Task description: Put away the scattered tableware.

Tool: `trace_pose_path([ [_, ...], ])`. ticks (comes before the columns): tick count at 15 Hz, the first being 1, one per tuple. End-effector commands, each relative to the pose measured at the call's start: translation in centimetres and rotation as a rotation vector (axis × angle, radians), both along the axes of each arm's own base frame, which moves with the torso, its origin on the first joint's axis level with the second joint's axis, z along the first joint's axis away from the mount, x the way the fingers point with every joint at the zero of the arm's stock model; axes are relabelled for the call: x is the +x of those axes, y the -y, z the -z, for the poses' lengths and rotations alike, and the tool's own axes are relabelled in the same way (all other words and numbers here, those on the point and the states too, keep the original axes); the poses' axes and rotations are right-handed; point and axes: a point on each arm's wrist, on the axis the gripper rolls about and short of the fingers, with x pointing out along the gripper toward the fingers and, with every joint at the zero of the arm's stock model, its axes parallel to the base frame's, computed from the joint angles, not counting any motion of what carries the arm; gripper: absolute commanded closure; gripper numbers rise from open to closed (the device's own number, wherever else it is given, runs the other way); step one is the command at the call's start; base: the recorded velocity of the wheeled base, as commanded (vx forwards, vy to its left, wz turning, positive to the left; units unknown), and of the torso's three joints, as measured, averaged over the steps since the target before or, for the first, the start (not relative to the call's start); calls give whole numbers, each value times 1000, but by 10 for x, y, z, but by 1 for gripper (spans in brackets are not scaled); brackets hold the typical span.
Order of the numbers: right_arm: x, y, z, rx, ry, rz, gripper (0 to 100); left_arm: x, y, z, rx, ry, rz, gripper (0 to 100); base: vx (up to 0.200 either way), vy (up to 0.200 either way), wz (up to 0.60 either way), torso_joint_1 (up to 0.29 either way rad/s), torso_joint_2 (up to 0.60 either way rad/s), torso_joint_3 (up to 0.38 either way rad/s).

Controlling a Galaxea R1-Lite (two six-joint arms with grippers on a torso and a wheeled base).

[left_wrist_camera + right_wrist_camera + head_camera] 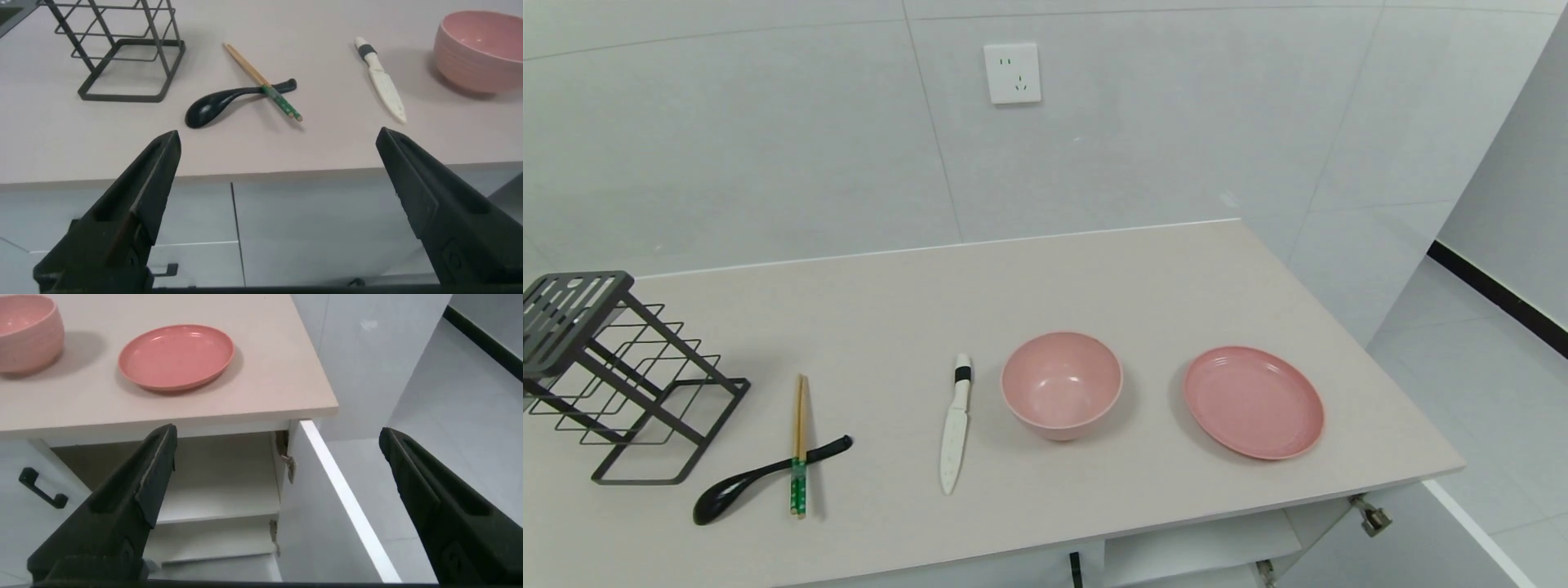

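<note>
1. The left gripper (282, 214) hangs in front of the counter (343, 147), short of its front edge, with its fingers spread wide and nothing between them.
2. Past that edge, in line with the gap between its fingers, a black spoon (221, 104) lies on the counter with a pair of chopsticks (263, 82) crossed over its handle and touching it. Both are well apart from the gripper.
3. A dark wire rack (613, 367) stands at the counter's left end, near the spoon's bowl end.
4. A white knife (956, 429) lies flat between the chopsticks and a pink bowl (1062, 384), just beside the bowl.
5. The bowl stands upright, and a pink plate (1254, 400) lies to its right, near but apart from it.
6. The right gripper (286, 510) is also wide open and empty. It hangs off the counter's right front, before an open cabinet door (343, 506) and shelves (212, 490).
7. The plate lies on the counter beyond this gripper, not touching it, and the bowl is farther off to the left.
</note>
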Motion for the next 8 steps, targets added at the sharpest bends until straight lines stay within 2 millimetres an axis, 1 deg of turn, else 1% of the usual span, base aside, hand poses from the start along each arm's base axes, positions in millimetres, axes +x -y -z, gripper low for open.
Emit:
trace_pose_path([
  [1, 0, 0, 0, 1, -2, 1, 0, 0, 0, 0, -1, 0, -2, 0, 0, 0, 0, 0, 0, 0],
  [5, 0, 0, 0, 1, 0, 1, 0, 0, 0, 0, 1, -1, -2, 0, 0, 0, 0, 0, 0, 0],
  [6, 0, 0, 0, -2, -2, -1, 0, 0, 0, 0, -1, 0, -2, 0, 0, 0, 0, 115, -193, -95],
  [8, 0, 0, 0, -4, -2, -1, 0, 0, 0, 0, -2, 0, -2, 0, 0, 0, 0, 229, -447, -210],
])
